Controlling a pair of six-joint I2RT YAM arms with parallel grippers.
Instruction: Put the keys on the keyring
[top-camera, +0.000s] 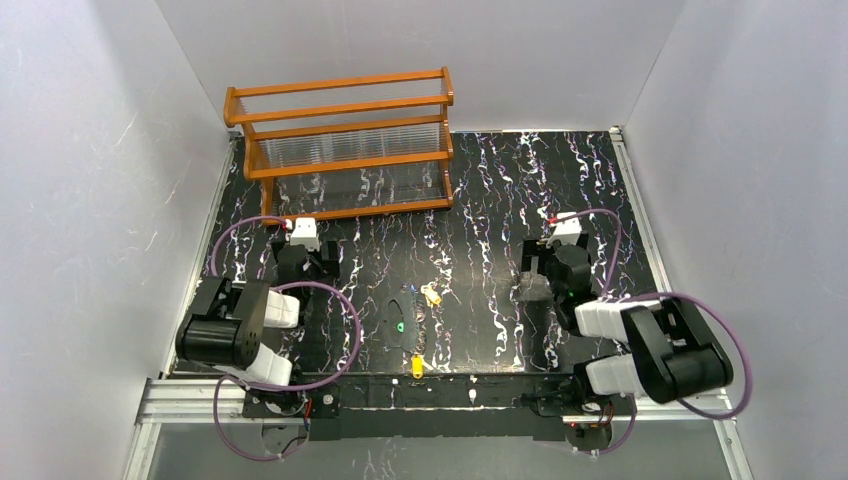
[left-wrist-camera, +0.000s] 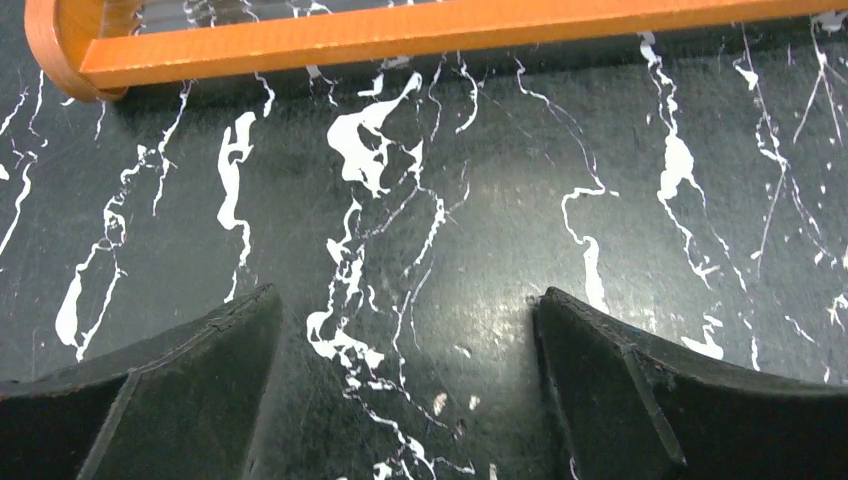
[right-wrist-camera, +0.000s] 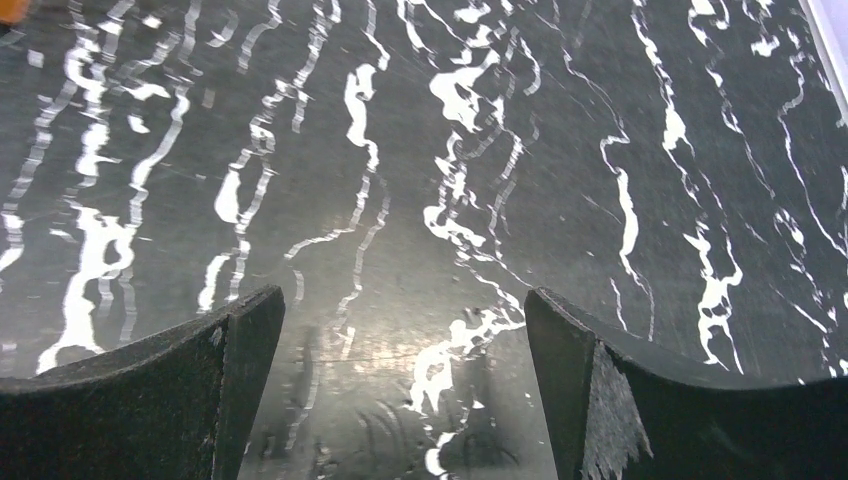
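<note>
Left gripper (top-camera: 306, 264), right gripper (top-camera: 548, 266) both spread wide, empty. Keys (top-camera: 417, 366) lie loose on table (top-camera: 500, 200) between arms; keyring (top-camera: 390, 312) hardly visible by green key (top-camera: 400, 327). Risk: tiny keys slip from broad jaws, wire skids.

Legible text, labels, brands, numbers, signs: none in any view. Black marbled table (top-camera: 490, 200) and orange rack (top-camera: 345, 108) at its far left corner: no readable marking.

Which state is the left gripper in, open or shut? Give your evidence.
Open. In its wrist view, the left gripper has its fingers wide apart, with only marbled tabletop between them; nothing is held.
</note>
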